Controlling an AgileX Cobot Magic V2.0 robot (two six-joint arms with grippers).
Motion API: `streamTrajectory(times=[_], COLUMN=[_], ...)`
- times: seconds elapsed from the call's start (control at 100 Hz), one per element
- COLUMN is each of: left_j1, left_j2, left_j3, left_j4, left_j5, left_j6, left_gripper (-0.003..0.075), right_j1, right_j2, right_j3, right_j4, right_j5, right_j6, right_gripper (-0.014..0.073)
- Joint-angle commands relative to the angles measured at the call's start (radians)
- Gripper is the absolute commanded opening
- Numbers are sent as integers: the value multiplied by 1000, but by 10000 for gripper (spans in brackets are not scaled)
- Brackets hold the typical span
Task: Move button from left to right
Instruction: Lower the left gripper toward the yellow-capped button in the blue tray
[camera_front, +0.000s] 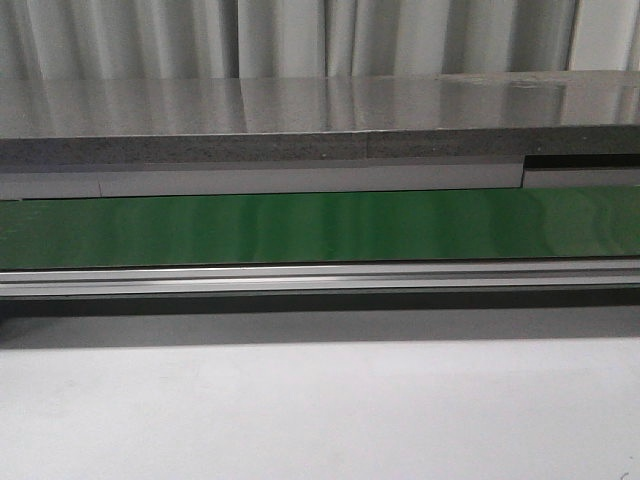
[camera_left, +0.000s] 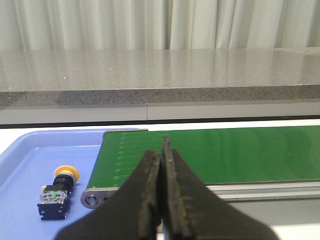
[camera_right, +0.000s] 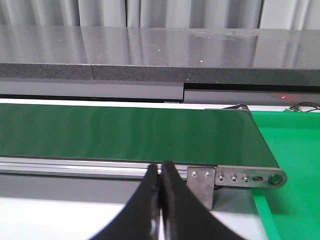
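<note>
- My left gripper (camera_left: 162, 200) was pressed together with nothing between its fingers, hanging before the near edge of the green conveyor belt (camera_left: 225, 150).
- My right gripper (camera_right: 161, 200) was likewise pressed together and empty, near the belt's right end roller (camera_right: 274, 179).
- The button (camera_left: 59, 192) lay on its side in the blue tray (camera_left: 25, 165) at the belt's left end, yellow cap pointing away, apart from both grippers.
- A green tray (camera_right: 295, 165) sat beyond the belt's right end; no button showed in it.
- The front view showed the belt bare.
- Judgement: the transfer had not begun; grasp, carry and release all remained.
</note>
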Motion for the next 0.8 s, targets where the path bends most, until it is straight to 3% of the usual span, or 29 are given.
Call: streamTrajectory(times=[0.0,0.47,0.79], left_j1=[-7,-7,-7], left_j2=[-29,-29,94], left_j3=[35,26,-147], left_j4=[-3,7,-18], left_j5=[-78,-50,32], left_j6=[-8,-8,-8], left_gripper=[-20,-20,-20], right_j1=[-5,-5,-5], right_j2=[-21,-21,-21], right_j3=[-15,-15,-15], right_j4=[-4,-4,-4], right_j5=[-75,-75,-75], right_j6=[-6,-6,-6], right_gripper=[-67,-67,-67])
